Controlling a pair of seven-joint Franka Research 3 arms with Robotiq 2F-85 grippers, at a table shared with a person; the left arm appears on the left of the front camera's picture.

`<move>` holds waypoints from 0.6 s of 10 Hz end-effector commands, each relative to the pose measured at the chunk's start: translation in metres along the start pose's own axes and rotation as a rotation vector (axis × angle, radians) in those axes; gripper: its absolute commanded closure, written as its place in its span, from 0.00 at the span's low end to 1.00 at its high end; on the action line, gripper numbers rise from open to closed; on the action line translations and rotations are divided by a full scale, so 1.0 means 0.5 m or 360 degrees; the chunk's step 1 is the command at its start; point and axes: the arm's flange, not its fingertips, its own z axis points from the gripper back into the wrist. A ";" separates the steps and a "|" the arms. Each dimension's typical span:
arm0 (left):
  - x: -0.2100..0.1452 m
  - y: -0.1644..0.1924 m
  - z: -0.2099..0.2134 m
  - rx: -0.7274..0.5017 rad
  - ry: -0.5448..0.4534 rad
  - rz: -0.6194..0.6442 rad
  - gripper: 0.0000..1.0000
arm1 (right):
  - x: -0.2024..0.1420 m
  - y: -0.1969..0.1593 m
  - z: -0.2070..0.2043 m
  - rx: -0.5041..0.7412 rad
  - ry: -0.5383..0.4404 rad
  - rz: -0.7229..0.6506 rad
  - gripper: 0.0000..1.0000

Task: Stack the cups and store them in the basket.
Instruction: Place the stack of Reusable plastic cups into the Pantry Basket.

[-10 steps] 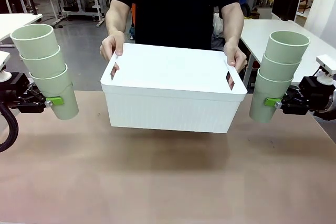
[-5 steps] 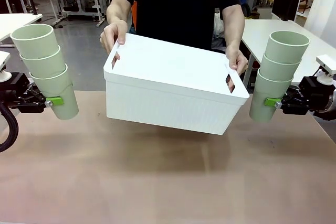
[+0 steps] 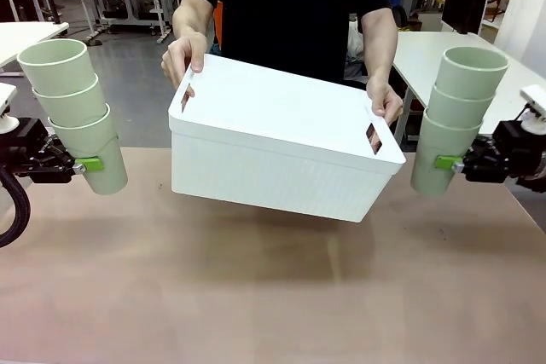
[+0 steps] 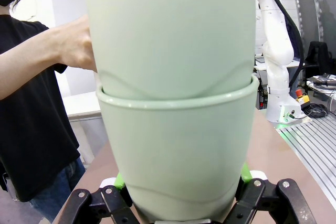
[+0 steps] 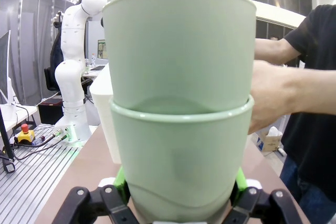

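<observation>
1. The basket [image 3: 273, 172] is held in the air over the middle of the far edge of the table [image 3: 273, 296], gripped at its short ends by the person's two hands [image 3: 183, 61] [image 3: 384, 100].
2. A second ago it was held level; now it is tilted, with its end on the robot's left raised and the other end lowered.
3. The right stack of three cups [image 3: 456, 117] has been shifted slightly toward the table's right edge, along with the right gripper [image 3: 445, 162].
4. The left stack of three cups [image 3: 75, 112] and the left gripper [image 3: 85, 164] are unchanged at the table's left edge.
5. Each gripper is closed around the lowest cup of its stack, green pads [image 4: 119, 181] [image 5: 121, 177] pressed to the wall.
6. In both wrist views the stacks [image 4: 173, 103] [image 5: 178, 103] are cut off at the top edge.
7. The basket's inside is hidden; whether its flat upper face is a lid or a base cannot be told.
</observation>
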 end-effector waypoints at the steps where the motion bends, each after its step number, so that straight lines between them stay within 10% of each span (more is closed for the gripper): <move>1: 0.009 -0.002 -0.005 -0.0001 -0.0008 -0.0014 0.15 | 0.133 -0.006 0.044 -0.0022 0.0139 -0.0077 0.13; 6: 0.009 -0.002 -0.005 -0.0001 -0.0008 -0.0014 0.15 | 0.416 -0.065 0.039 -0.0051 0.0568 -0.0287 0.13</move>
